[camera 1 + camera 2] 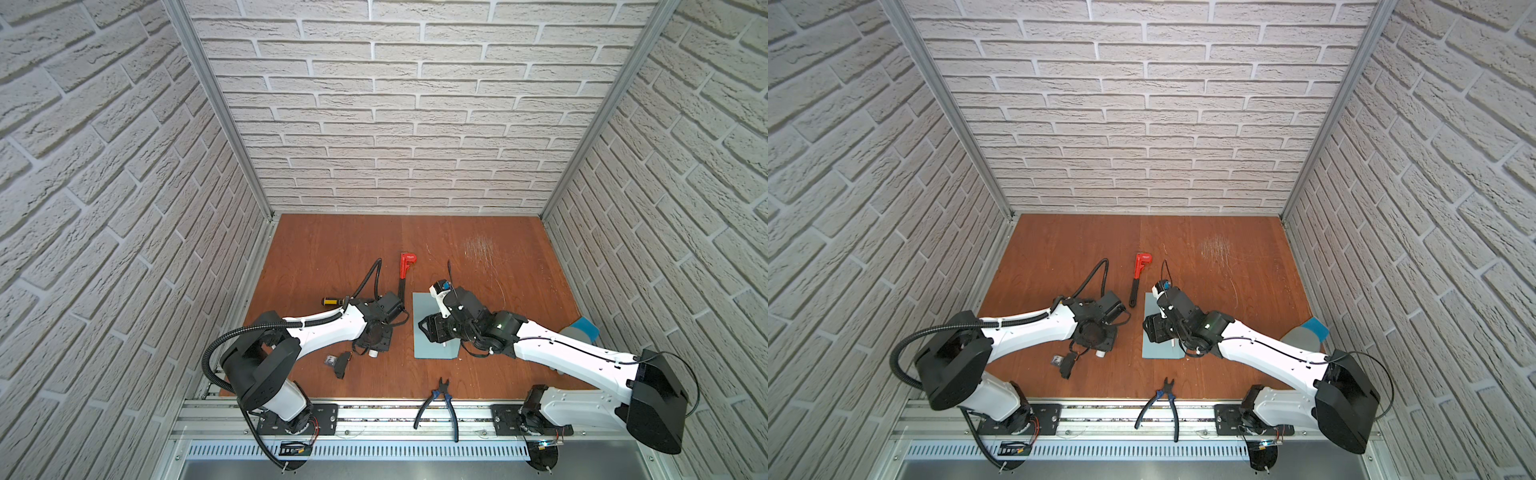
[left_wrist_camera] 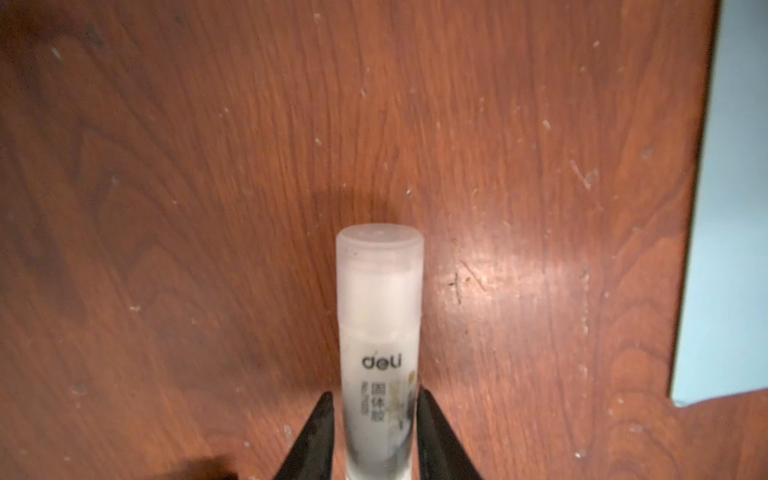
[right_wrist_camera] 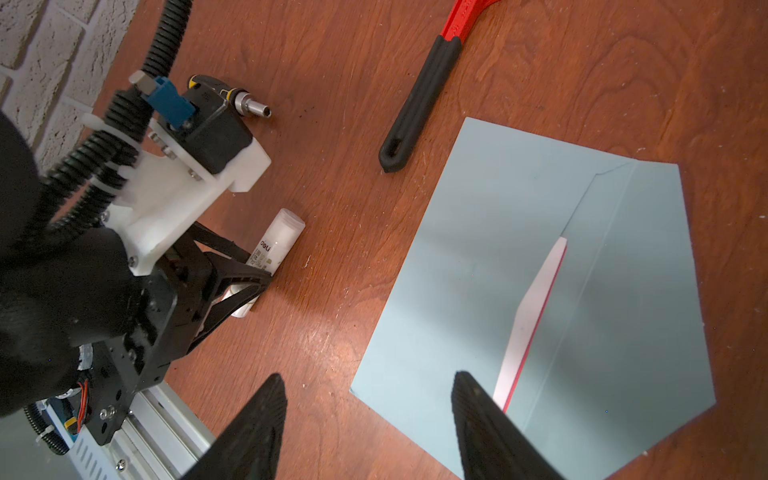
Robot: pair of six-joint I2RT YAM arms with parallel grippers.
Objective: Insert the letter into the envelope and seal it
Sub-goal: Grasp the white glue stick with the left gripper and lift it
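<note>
White arms (image 1: 328, 331), black joints (image 1: 264, 365) — black hands (image 3: 368, 375), corrugated cable (image 3: 161, 45).

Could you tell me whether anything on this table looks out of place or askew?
Yes: the pliers lie at the front edge of the table with their handles reaching out over the metal rail, so they might slip off. A pale scratched patch also mars the far right of the table.

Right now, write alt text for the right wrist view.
A blue envelope lies flap-open on the table, the letter peeking from it. Beside it the left hand straddles a glue stick; the right hand is open.
</note>
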